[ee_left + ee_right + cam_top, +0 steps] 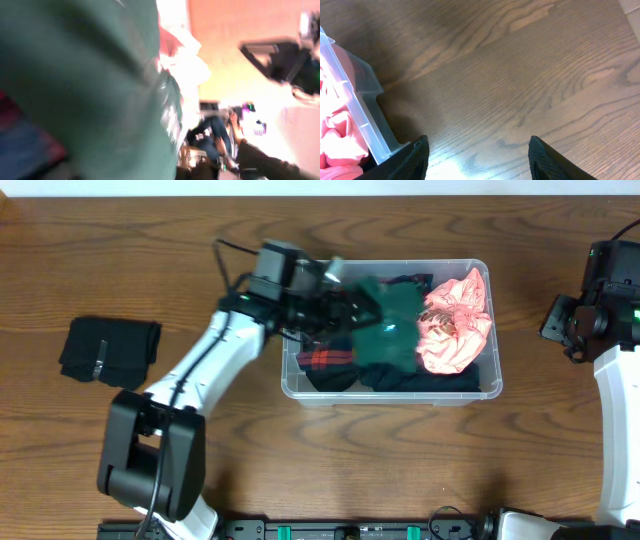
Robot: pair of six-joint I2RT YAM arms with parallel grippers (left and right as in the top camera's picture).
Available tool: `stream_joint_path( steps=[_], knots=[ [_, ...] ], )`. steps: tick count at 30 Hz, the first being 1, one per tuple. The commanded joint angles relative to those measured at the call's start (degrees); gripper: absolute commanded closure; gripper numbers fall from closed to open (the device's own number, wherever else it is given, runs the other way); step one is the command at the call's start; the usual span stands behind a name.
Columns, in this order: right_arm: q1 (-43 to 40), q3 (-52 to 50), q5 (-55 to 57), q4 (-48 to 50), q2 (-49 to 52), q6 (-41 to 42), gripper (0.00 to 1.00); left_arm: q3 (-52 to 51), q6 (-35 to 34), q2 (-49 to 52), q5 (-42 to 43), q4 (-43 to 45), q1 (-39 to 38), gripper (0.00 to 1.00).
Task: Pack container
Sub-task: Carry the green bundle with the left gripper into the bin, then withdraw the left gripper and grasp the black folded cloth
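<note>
The clear plastic container (390, 397) stands at the middle of the table and holds clothes: a pink garment (455, 325) at its right end, a red plaid piece (325, 360) and dark items at its left. My left gripper (345, 308) is above the container's left half, wide open at a green garment (392, 328) that drapes over the middle. That green cloth (100, 90) fills the left half of the blurred left wrist view and hides the fingers. My right gripper (476, 145) is open and empty above bare table just right of the container's corner (360, 100); it also shows in the overhead view (560, 325).
A folded black garment (108, 350) lies on the table at the far left. The pink garment (335, 140) shows through the container wall in the right wrist view. The table is dark wood.
</note>
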Motion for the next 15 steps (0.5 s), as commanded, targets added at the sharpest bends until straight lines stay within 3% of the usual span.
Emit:
stream_joint_path(
  steps=[1, 5, 15],
  knots=[
    [-0.35, -0.02, 0.17, 0.13, 0.26, 0.85, 0.38, 0.76, 2.32, 0.42, -3.80, -0.59, 3.08, 0.02],
    [-0.35, -0.02, 0.17, 0.15, 0.26, 0.44, 0.38, 0.79, 3.74, -0.07, -4.90, -1.90, 5.99, 0.02],
    [-0.35, -0.02, 0.17, 0.39, 0.26, 0.44, 0.38, 0.79, 17.00, -8.44, -24.68, -15.78, 8.22, 0.02]
  ],
)
